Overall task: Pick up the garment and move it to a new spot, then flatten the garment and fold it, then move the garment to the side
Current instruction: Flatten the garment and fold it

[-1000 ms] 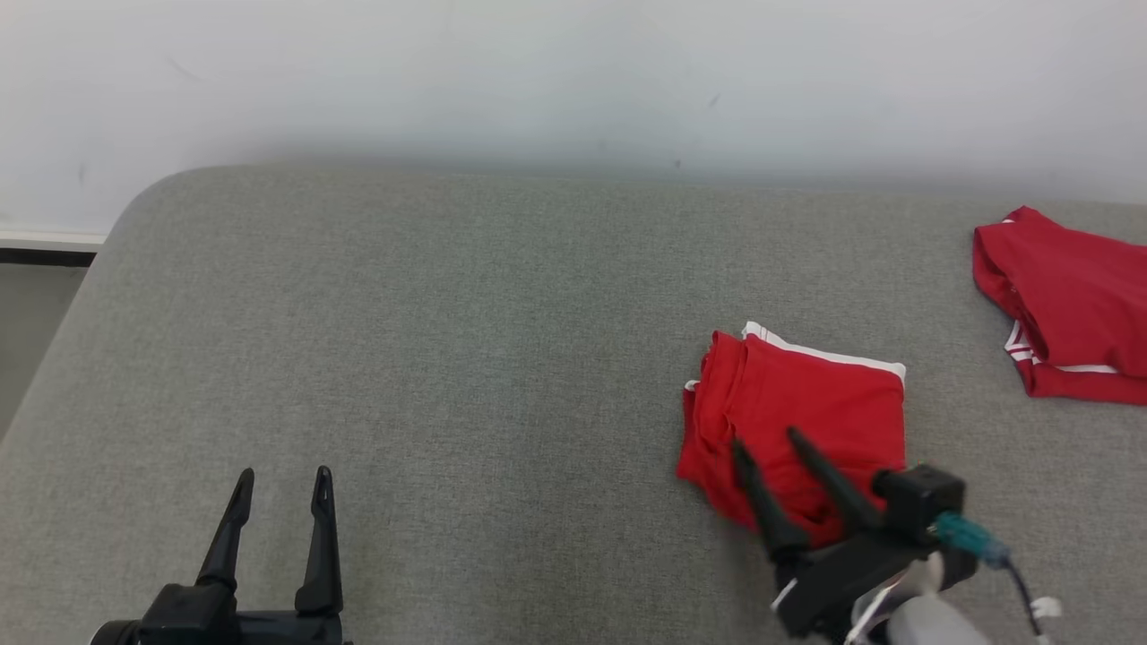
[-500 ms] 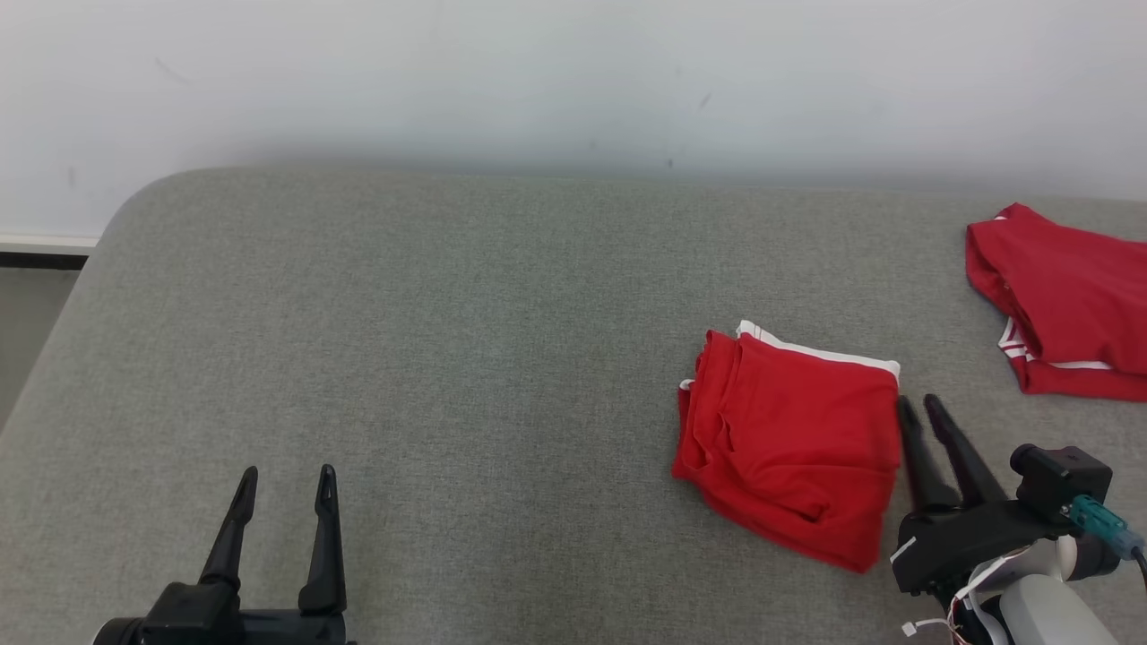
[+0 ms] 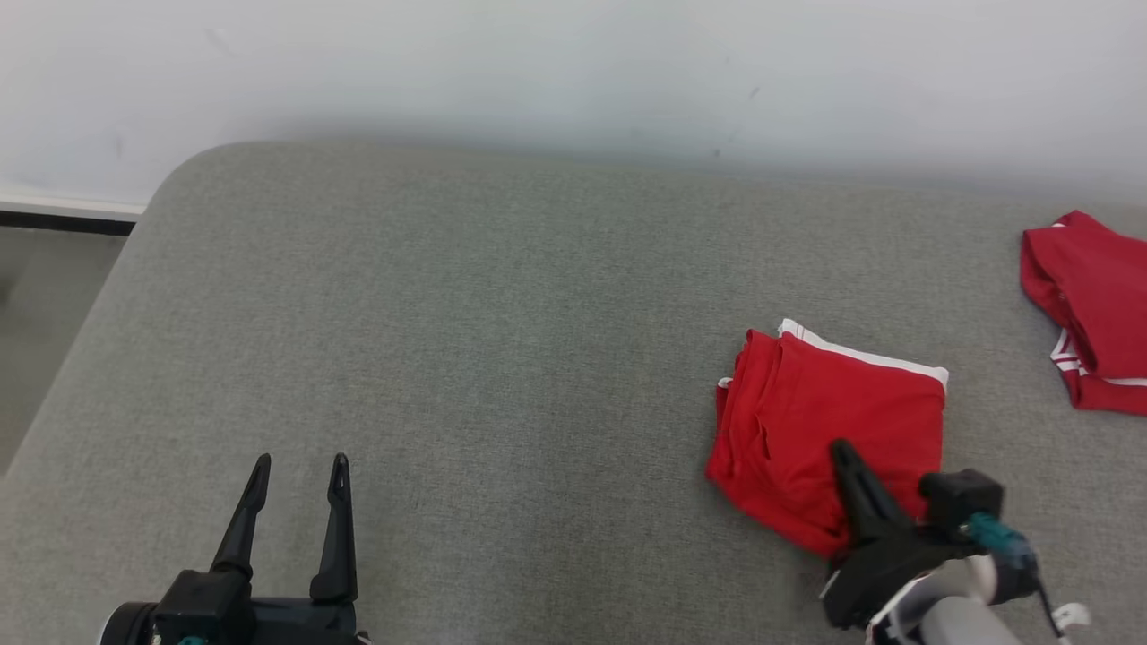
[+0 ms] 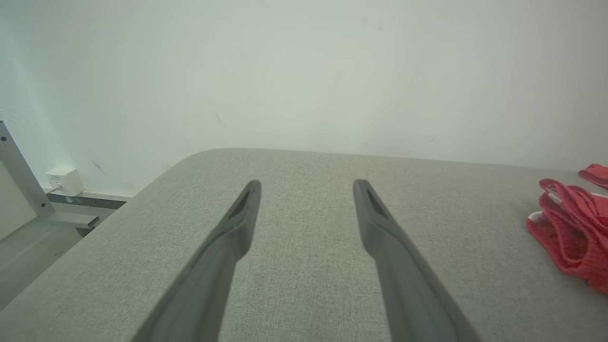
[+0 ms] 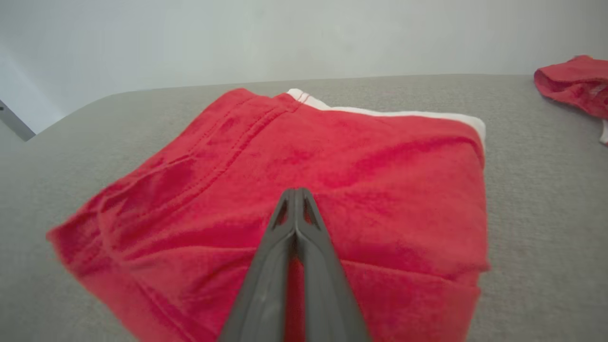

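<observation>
The folded red garment [image 3: 833, 403] lies on the right half of the grey bench [image 3: 493, 313], white trim along its far edge, layers stacked at its left side. The right end effector [image 3: 840, 448] is over the garment's near part, its two dark fingers pressed tight together, tips pointing across the cloth towards the wall [image 3: 538, 63]. From the right wrist, the closed end effector [image 5: 295, 191] sits on the middle of the garment [image 5: 356, 156], and whether any cloth is pinched cannot be told. Over at the lower left, the left end effector [image 3: 300, 461] stands wide above bare bench, well apart from the garment and holding nothing. From the left wrist, its spread fingers [image 4: 237, 228] frame grey fabric, with the garment [image 4: 570, 223] far off to the right. A second red piece [image 3: 1093, 296] lies at the far right edge, apart from the first.
</observation>
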